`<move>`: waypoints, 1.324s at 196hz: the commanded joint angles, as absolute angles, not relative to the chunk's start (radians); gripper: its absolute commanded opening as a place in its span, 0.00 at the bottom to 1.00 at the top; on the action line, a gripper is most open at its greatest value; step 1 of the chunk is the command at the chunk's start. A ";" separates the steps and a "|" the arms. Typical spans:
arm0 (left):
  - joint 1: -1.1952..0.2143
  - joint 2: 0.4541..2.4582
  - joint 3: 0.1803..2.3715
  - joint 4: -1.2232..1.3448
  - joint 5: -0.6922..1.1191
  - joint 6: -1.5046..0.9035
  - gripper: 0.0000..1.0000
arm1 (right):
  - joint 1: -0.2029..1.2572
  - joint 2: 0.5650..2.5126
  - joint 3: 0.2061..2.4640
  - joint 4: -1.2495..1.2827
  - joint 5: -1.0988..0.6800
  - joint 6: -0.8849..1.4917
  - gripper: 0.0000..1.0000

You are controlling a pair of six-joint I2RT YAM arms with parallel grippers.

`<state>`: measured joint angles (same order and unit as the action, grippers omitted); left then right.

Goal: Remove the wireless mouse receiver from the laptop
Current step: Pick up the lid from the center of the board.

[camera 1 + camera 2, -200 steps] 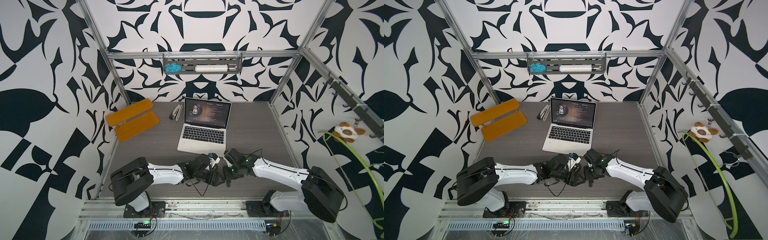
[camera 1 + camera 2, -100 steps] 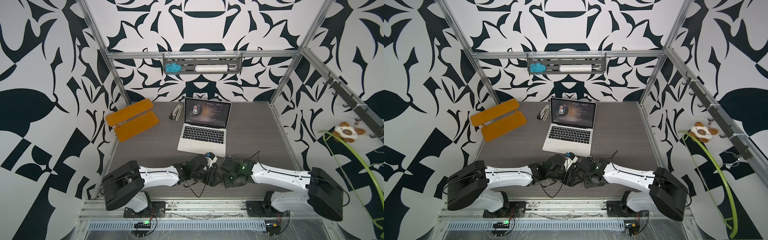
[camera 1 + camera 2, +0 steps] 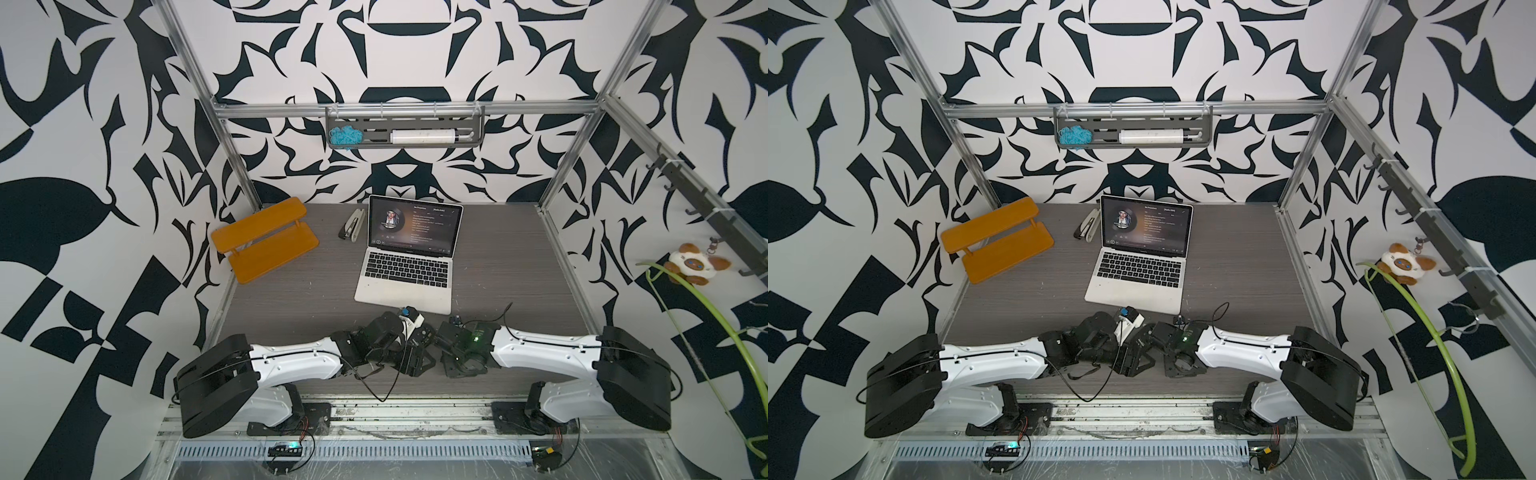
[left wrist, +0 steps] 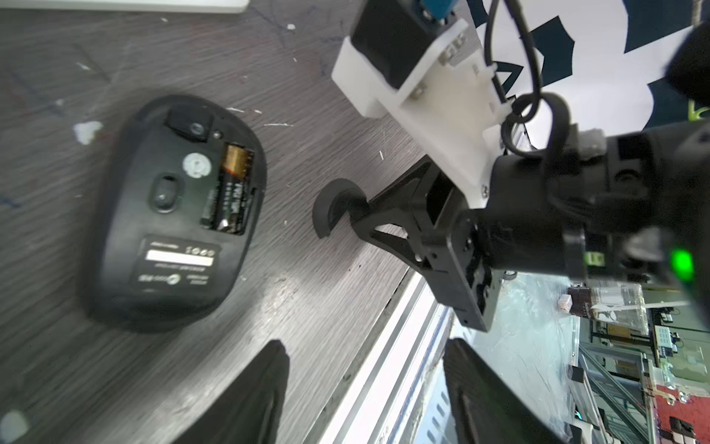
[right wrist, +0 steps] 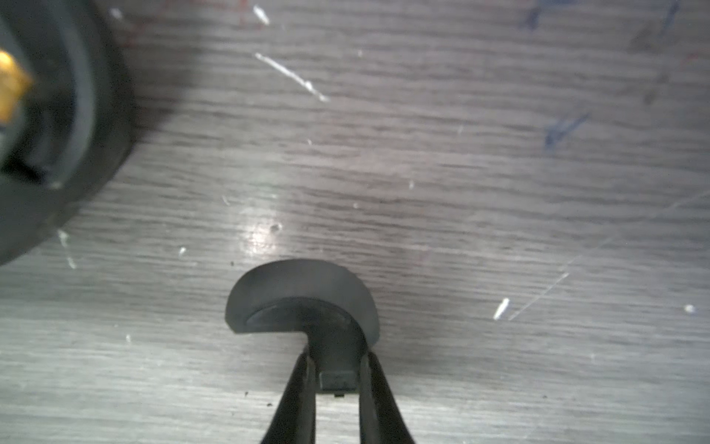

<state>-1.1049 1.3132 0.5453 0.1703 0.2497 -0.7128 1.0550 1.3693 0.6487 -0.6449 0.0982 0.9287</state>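
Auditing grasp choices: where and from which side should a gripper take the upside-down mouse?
Probably pinch the mouse across its narrow middle, coming down from above. It lies flat, underside up, a long oval whose long sides face opposite ways; keep clear of the open battery bay.

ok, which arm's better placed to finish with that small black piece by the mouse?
Right. The right fingers are shut on the small black piece, likely the battery cover, beside the upturned mouse with its open battery bay. The left fingers stand open and empty.
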 commanded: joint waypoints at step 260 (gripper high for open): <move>-0.887 1.362 0.581 0.495 0.537 -0.918 0.40 | 1.105 1.088 0.852 -0.551 0.166 0.778 0.00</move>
